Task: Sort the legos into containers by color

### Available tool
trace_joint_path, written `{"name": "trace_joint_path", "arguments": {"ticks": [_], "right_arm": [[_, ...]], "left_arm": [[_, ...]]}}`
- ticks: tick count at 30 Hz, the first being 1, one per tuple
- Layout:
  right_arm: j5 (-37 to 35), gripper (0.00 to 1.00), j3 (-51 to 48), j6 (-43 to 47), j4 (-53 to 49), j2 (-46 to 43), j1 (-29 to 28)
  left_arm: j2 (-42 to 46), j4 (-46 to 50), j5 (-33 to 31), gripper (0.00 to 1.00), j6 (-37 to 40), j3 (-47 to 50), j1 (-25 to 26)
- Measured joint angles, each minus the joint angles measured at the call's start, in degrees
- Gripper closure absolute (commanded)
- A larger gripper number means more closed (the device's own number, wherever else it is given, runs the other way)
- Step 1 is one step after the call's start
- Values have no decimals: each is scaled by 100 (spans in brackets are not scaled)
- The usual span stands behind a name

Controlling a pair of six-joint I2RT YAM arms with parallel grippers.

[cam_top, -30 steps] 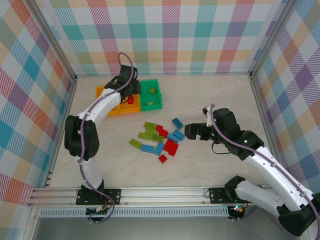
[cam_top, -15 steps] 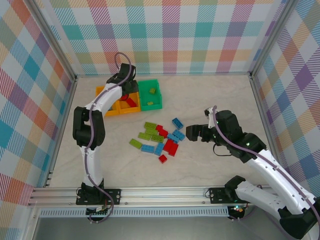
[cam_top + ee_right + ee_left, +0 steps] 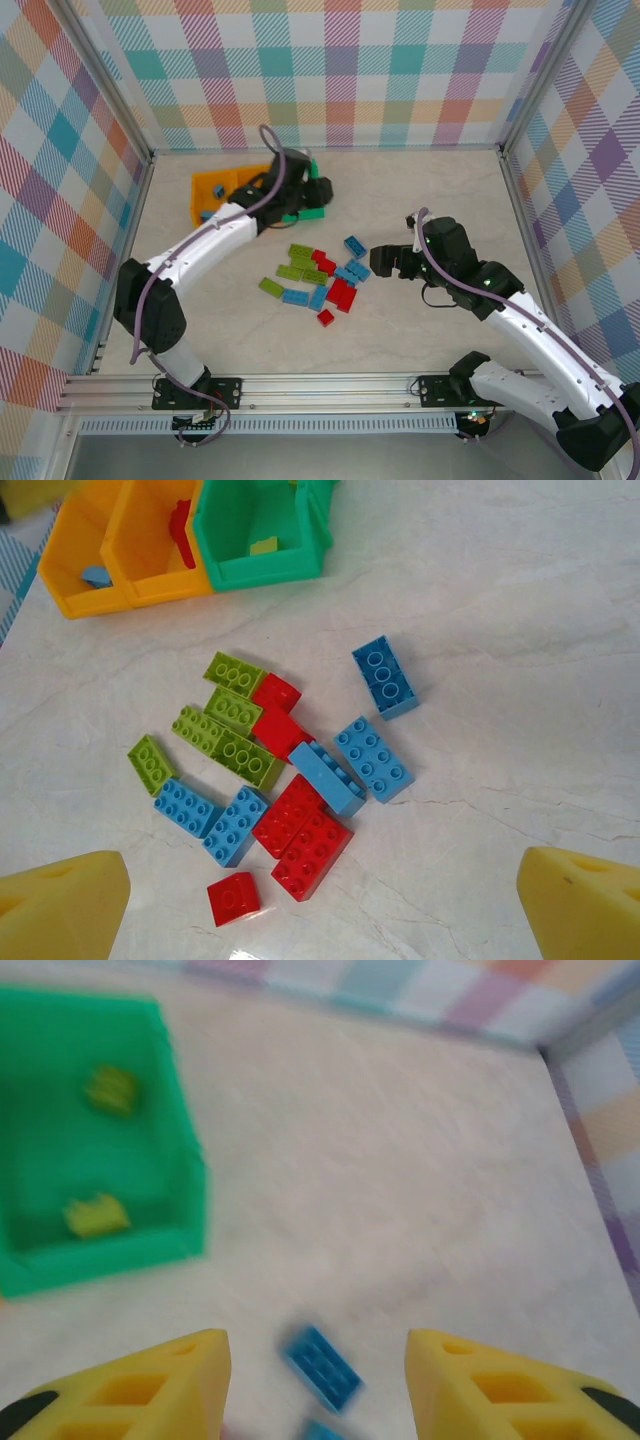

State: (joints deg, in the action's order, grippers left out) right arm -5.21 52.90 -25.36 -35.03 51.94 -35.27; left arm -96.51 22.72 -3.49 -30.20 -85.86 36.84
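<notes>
Several legos [image 3: 290, 770] in blue, red and lime lie in a loose pile at mid table [image 3: 315, 275]. One blue brick [image 3: 385, 675] sits apart on the pile's right. The containers stand in a row at the back left: an orange bin [image 3: 75, 575] holding two blue bricks, an orange bin [image 3: 150, 555] holding a red one, and a green bin [image 3: 150, 1250] with two lime bricks [image 3: 95, 1215]. My left gripper [image 3: 316, 1345] hovers open and empty by the green bin's near right corner, above a blue brick [image 3: 320, 1365]. My right gripper [image 3: 322, 875] is open just right of the pile.
Checked walls with metal posts [image 3: 510, 160] close in the table on three sides. My left arm [image 3: 215, 235] stretches across the bins and hides most of the green one from above. Bare table [image 3: 440, 200] lies to the right of the bins.
My left arm has swung right, from above the orange bins to the green bin's near corner, and its jaws have opened. The right arm has barely moved.
</notes>
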Motion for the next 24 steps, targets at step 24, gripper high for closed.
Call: {"name": "trace_joint_path", "arguments": {"ticks": [24], "right_arm": [[-20, 0, -205, -101, 70, -280, 7]], "left_arm": [[-3191, 1091, -26, 38, -2063, -1827, 730]]}}
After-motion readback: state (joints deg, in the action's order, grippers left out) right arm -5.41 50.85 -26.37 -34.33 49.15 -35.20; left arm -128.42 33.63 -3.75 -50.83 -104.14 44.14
